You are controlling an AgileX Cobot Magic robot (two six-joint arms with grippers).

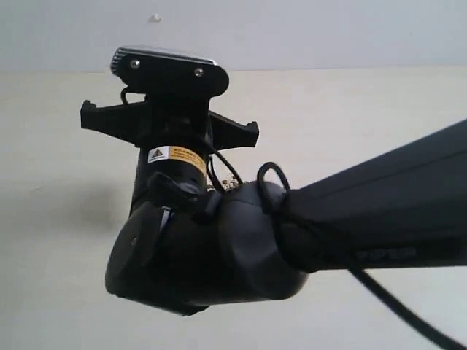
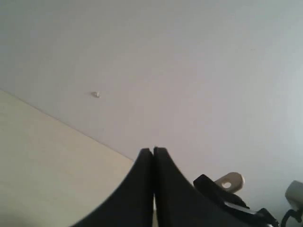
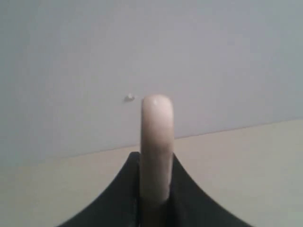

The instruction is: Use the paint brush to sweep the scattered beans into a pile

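Right gripper clamps paint brush handle, frame centre; left gripper pinched closed, empty. Only a few beans visible, so progress unclear.

Centre: right arm lay across from the right edge, its wrist bulking low in the middle; it blocked passage there and hid the table under it.
L side: bare table left of that arm, clear room.
Back: wall closed off the table's far edge.
L tool: left gripper had its jaws pressed together, no gap betw. them; open table & wall lay ahead of the tips.
Near L tool: paint brush handle end & black arm parts stood close by; tight there.
R tool: right gripper gap was filled by the brush handle; bare table ahead up to the wall.
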